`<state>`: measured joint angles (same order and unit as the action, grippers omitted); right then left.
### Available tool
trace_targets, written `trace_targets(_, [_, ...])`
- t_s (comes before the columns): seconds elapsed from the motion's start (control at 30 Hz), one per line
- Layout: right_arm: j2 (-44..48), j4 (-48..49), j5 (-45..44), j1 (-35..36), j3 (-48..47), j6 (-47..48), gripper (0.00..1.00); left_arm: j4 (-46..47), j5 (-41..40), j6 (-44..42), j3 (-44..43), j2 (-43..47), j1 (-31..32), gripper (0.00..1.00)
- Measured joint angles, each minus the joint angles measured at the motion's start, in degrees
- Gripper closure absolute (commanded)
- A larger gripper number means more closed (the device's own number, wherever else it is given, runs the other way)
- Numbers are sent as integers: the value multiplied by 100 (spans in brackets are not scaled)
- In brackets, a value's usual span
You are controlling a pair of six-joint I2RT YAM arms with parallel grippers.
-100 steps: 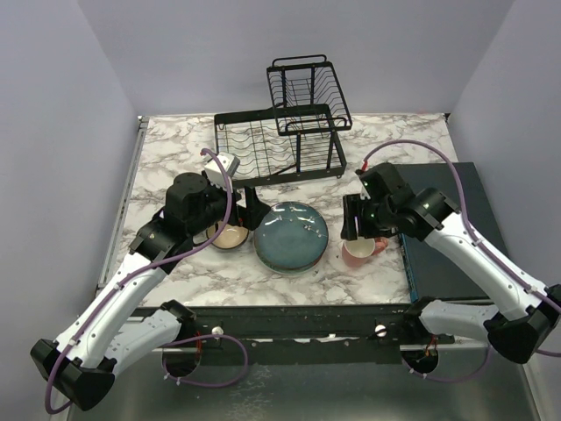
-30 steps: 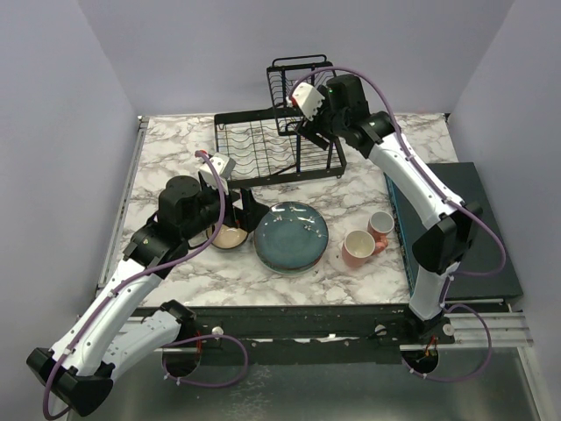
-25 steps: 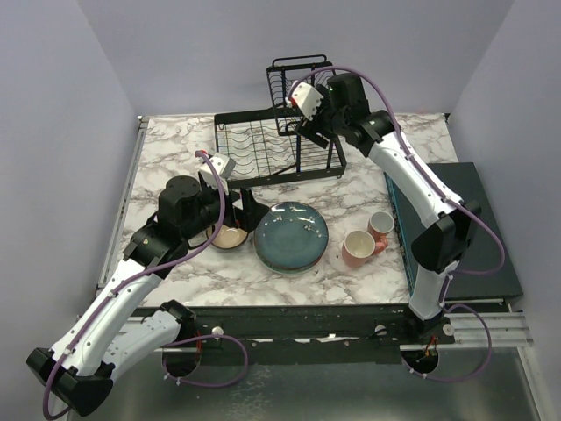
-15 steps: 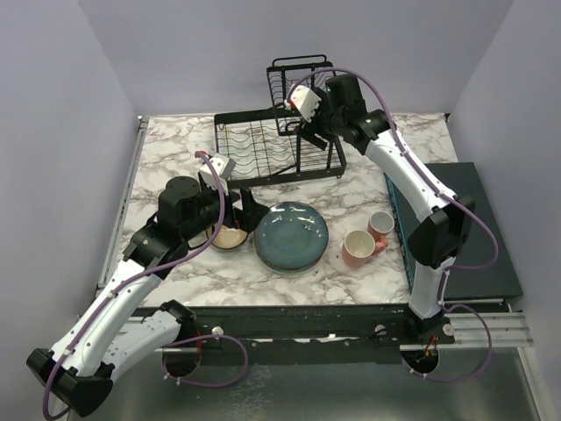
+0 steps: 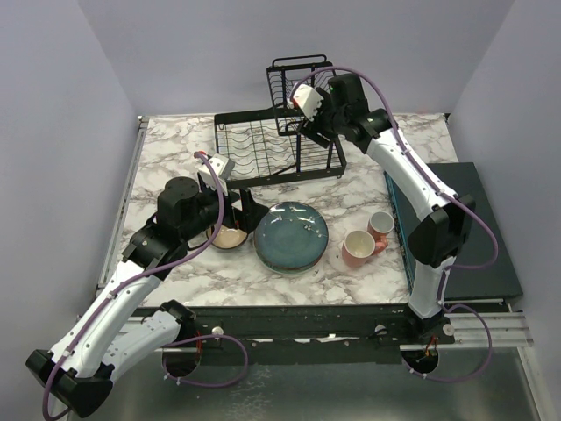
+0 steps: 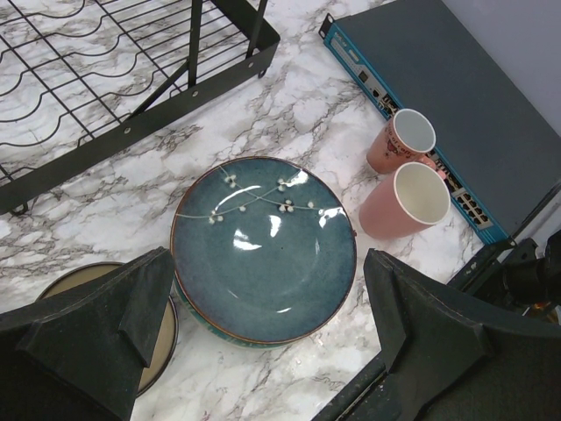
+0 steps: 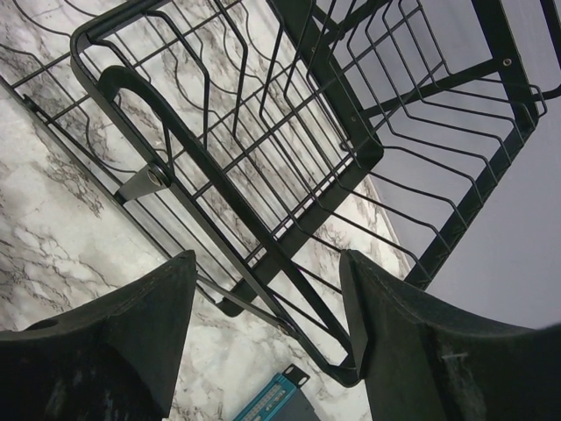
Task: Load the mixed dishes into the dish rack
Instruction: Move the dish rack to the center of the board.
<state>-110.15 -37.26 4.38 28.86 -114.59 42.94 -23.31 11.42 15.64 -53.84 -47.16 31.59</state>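
Since the earlier picture, the right arm had swung away from the mugs and up to the rack (image 5: 263, 145). The right tool (image 5: 308, 132) hung over the rack's right side, its fingers spread wide and holding nothing. I could see no dishes in the rack. They all sat on the desk (image 5: 175, 149) in front of it. The blue plate (image 5: 291, 235) lay on top of a pile, right under the left tool (image 5: 245, 210), which was spread wide and empty too. So the left arm was much nearer. A tan bowl (image 5: 230, 237) sat just beside the plate, and two pink mugs (image 5: 358, 249) stood on its other side.
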Motion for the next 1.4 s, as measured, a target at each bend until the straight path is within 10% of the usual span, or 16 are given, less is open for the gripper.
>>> trace_targets(0.73, [20, 92, 227, -68, -57, 72, 98, 0, 2, -2, 0, 0, 0, 1])
trace_targets(1.4, [221, -2, 275, -44, 96, -555, 100, 0, 15, -2, 0, -33, 0, 1])
